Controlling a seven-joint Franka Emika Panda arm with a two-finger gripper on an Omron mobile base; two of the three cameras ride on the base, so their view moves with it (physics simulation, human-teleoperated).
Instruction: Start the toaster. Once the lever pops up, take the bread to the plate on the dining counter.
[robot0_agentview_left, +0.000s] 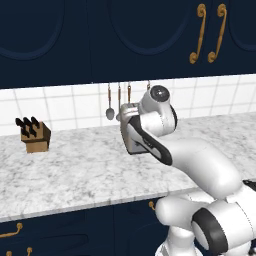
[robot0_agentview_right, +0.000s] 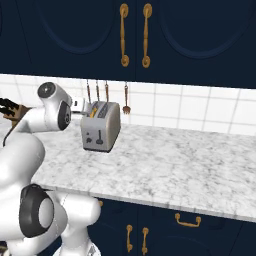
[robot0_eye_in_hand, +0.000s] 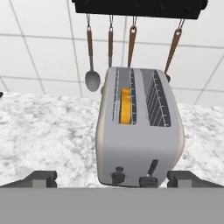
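One arm, bent at the elbow, reaches forward over the marbled bench (robot0_agentview_right: 170, 165) toward the tiled back wall; in the left base view its wrist covers most of the toaster.

End effector (robot0_eye_in_hand: 111, 178): fingers spread to full width, one fingertip (robot0_eye_in_hand: 41, 177) at the left and one at the right of the hand view, the toaster between them, nothing gripped. Tips sit on either side of the toaster's near narrow face; contact cannot be told from here.

Left to right in the right base view: knife block (robot0_agentview_right: 11, 111) at the far left edge, partly behind the arm; then the toaster (robot0_agentview_right: 101, 127), upright on the bench near the wall; then bare marbled top to the right.

Toaster in the hand view: silver-grey, two slots on top. Left slot holds the bread (robot0_eye_in_hand: 125, 106), only its golden edge showing, sunk below the slot rim. Right slot shows just wire guides. Narrow front face carries a round knob at left and the lever (robot0_eye_in_hand: 152, 167), a dark slider in its slot, to the right.

Four utensils hang from a dark rail (robot0_eye_in_hand: 139, 8) on the wall above the toaster, a spoon (robot0_eye_in_hand: 92, 78) leftmost.

Left base view: knife block at far left on the bench, well apart from the arm.
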